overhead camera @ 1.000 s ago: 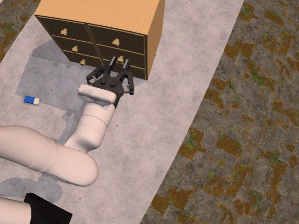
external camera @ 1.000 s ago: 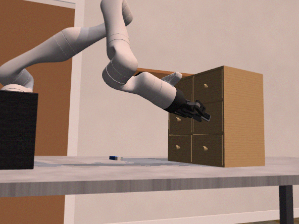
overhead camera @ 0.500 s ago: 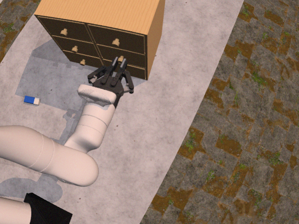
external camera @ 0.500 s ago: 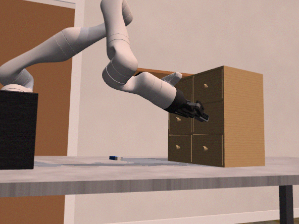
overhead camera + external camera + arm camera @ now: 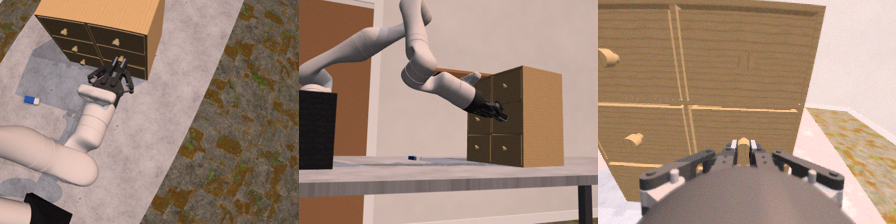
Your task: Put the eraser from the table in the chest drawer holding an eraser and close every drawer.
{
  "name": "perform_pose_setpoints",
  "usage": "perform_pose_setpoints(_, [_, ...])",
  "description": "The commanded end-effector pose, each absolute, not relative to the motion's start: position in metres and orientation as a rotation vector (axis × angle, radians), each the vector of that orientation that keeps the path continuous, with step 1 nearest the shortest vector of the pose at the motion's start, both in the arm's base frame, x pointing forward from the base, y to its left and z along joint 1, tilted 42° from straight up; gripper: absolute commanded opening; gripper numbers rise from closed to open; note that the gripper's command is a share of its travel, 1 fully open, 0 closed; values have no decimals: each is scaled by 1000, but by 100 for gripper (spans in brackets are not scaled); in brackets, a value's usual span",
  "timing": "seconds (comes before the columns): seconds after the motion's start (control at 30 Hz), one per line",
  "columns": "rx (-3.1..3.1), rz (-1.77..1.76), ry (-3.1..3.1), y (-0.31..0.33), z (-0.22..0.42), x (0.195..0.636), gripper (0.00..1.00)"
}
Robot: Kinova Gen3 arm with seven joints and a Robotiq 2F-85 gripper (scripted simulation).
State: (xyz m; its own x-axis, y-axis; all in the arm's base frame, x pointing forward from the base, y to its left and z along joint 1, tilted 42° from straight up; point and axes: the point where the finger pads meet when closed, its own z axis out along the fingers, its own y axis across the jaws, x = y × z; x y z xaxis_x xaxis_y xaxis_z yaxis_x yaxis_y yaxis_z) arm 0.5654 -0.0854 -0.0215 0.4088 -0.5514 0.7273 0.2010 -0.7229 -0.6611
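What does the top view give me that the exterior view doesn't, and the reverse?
Only top: the light wooden chest's top panel and the middle-right round wooden knob.
Only exterior: the brown door, the dark table leg and the bottom-right wooden knob.
Both: the blue-and-white eraser on the table, and the black gripper at the chest's right-hand drawers.

The chest [image 5: 96,15] [image 5: 542,116] [image 5: 748,60] looks like pale wood with fine, matt grain. The worktop [image 5: 182,75] [image 5: 440,174] resembles speckled stone or concrete, dull on top. The arm [image 5: 93,123] [image 5: 453,88] has a smooth, plastic-like shell. The paving [image 5: 227,141] [image 5: 858,145] looks rough and stony, with mossy patches.
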Motion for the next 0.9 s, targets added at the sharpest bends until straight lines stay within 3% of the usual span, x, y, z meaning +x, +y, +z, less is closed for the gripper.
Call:
perform_pose_setpoints(0.0, [-1968,-1371,308,-86,-21,568,13])
perform_pose_setpoints(0.87, [-1968,-1363,313,-87,-23,551,13])
